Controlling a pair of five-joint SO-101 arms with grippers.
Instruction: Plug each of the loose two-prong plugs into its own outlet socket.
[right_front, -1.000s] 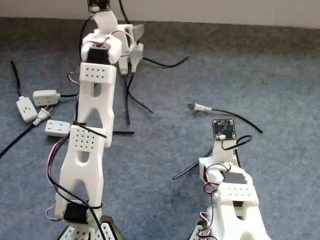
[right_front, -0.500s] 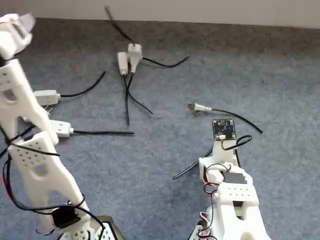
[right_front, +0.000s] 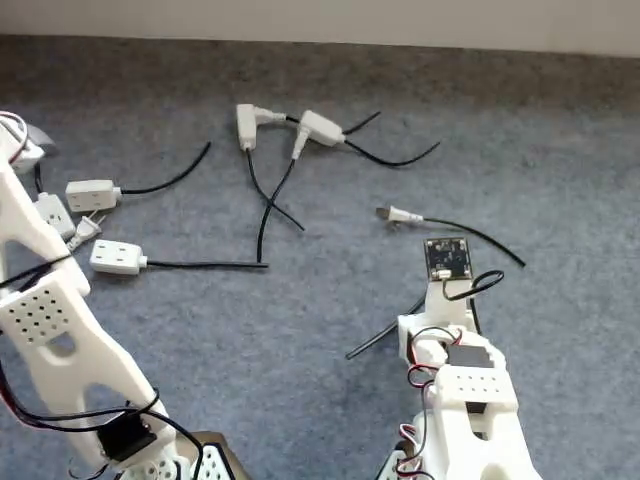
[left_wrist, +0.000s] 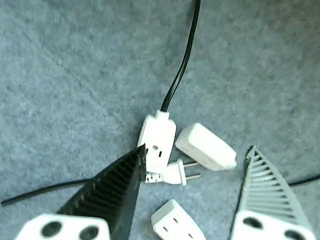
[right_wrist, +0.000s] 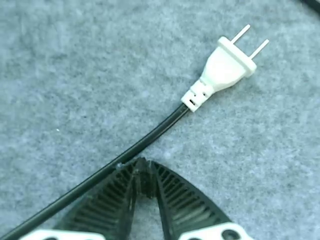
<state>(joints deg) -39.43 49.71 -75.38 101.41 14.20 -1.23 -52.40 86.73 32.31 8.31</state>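
Left gripper (left_wrist: 197, 149): jaws wide open, empty, hanging over the socket cluster at the left edge of the grey carpeted table (right_front: 520, 120). Under the gap lies a white outlet socket on a black cord (left_wrist: 157, 142), slots bare. A small white two-prong plug (left_wrist: 175, 172) touches its end, prongs pointing away from it. A second white socket block (left_wrist: 205, 146) is just beside it, slots bare. A third white socket (left_wrist: 177, 227) sits nearer the wrist, slots bare too. So no socket here visibly holds a plug.

Right gripper (right_wrist: 145, 174): jaws closed on nothing, tips just beside the black cord (right_wrist: 125, 155) of a flat white two-prong plug (right_wrist: 227, 62). That plug lies loose, well apart from the cluster.

My read of the step: the left arm picks up the small plug.
- Clamp the body, not the prongs.
- It needs turning round before it faces any slots.
- The socket will likely slide on the carpet, so brace it.
- Risk: a jaw catches the touching socket.
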